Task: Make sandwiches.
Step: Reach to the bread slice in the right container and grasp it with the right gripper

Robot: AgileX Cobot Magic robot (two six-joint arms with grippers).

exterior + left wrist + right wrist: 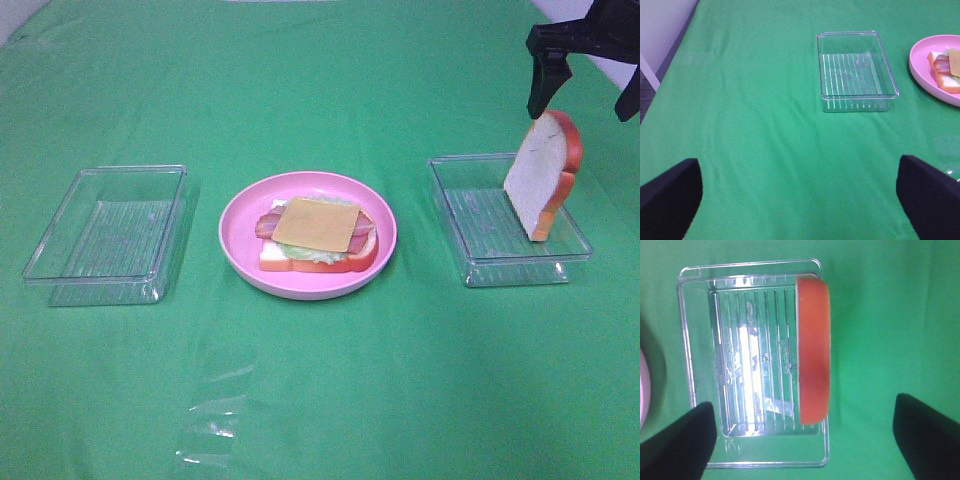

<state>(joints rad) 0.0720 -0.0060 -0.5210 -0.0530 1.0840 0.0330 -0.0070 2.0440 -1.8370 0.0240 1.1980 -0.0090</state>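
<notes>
Green cloth (320,80) covers your whole table. On the pink plate (240,255) sits the open sandwich (318,236): white bread, lettuce, bacon, yellow cheese. Right of the plate, a bread slice (543,173) leans upright in a clear tray (480,262). Your right gripper (585,95) hangs released above it; your left gripper (800,200) is spread wide too.

Plate (240,250) between two trays (60,262); bread slice (540,175) in right one.

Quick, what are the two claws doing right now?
Left gripper: open, holding nothing.
Right gripper: open, above the bread slice, not gripping it.
</notes>
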